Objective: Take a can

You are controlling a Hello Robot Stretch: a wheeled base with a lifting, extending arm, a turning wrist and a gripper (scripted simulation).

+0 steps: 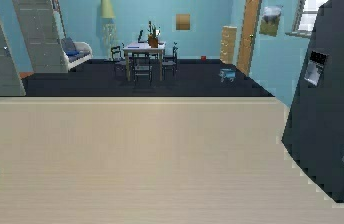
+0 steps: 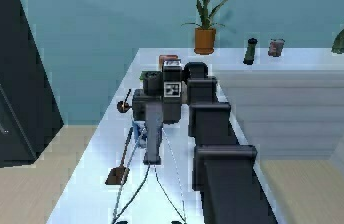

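Over the white countertop [image 2: 270, 75], the gripper [image 2: 150, 175] is carried by the outstretched dark square arm [image 2: 212, 120]; whether anything is held cannot be told. Farther right on the countertop, a short reddish cylinder [image 2: 276, 47], perhaps the can, is stood. A small dining table [image 1: 143, 48] is seen in the forward view.

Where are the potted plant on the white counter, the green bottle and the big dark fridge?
The potted plant [image 2: 206, 40]: arm side view, on its orange pot.
The green bottle [image 2: 341, 40]: arm side view, on its body.
The fridge [image 1: 332, 110]: forward view, on its dark door.
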